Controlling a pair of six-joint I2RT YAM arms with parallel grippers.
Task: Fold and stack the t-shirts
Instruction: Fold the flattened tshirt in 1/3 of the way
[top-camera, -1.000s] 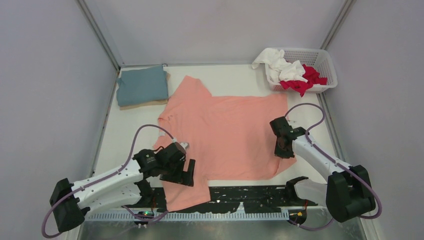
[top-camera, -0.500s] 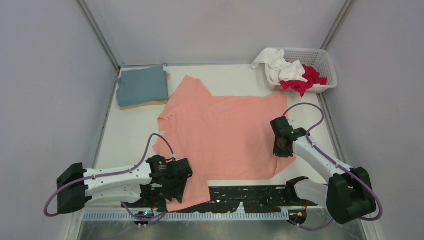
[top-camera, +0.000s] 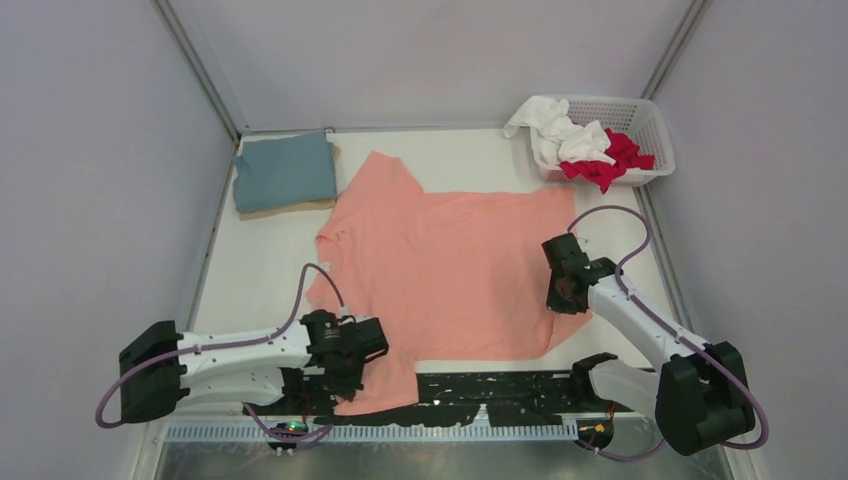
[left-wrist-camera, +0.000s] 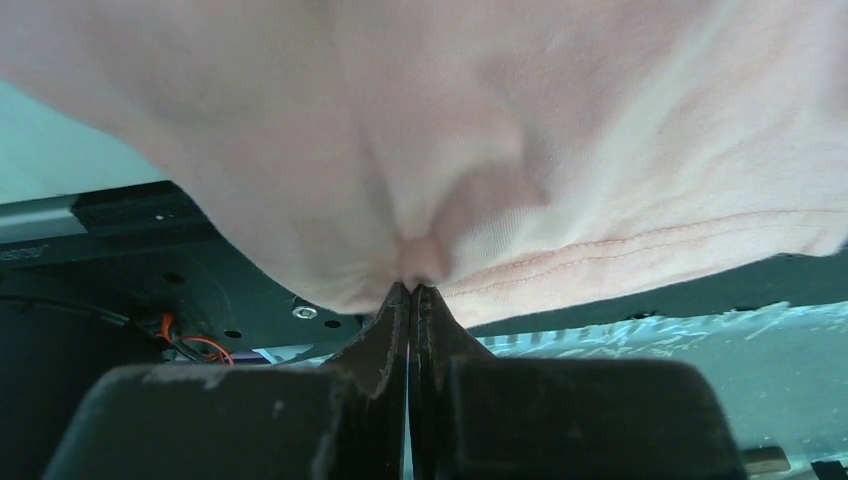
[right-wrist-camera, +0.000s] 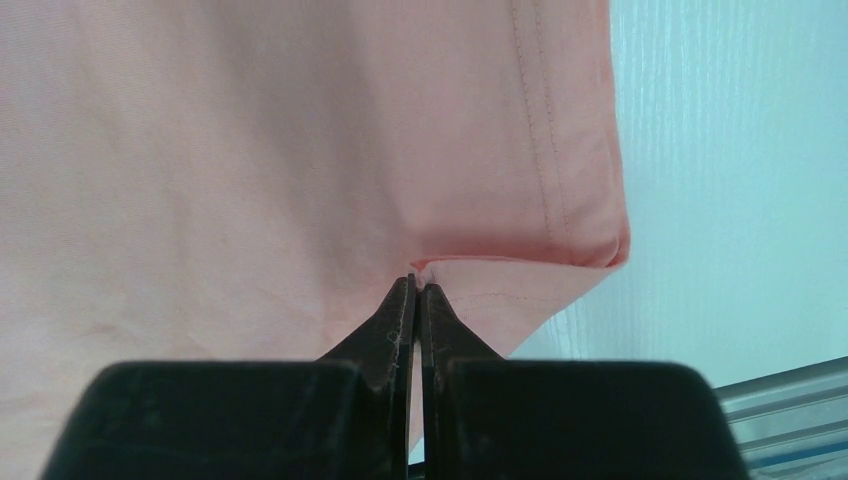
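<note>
The salmon-pink t-shirt (top-camera: 450, 265) lies spread flat over the middle of the worktop (top-camera: 255, 275), collar to the left and hem to the right. One sleeve reaches toward the far side, and the other drapes over the near edge onto the black strip by the arm bases

The left fingers (left-wrist-camera: 395, 325) are pressed fully together at that near sleeve. The left wrist view shows a small pucker of pink cloth caught at their tips, with the stitched sleeve hem running off to the right just beside them. The right fingers (right-wrist-camera: 402, 312) are likewise closed tight, pinching the shirt at its near right hem corner. There the cloth turns over itself in a short fold beside the double-stitched hem

At the far left corner a teal-blue t-shirt (top-camera: 285, 170) sits folded on top of a tan t-shirt (top-camera: 292, 208), of which only a thin edge shows along the near side. At the far right corner stands a white lattice basket (top-camera: 652, 118). It holds a crumpled white t-shirt (top-camera: 555, 132) that spills over its left rim and a red t-shirt (top-camera: 612, 160) bunched beside it
</note>
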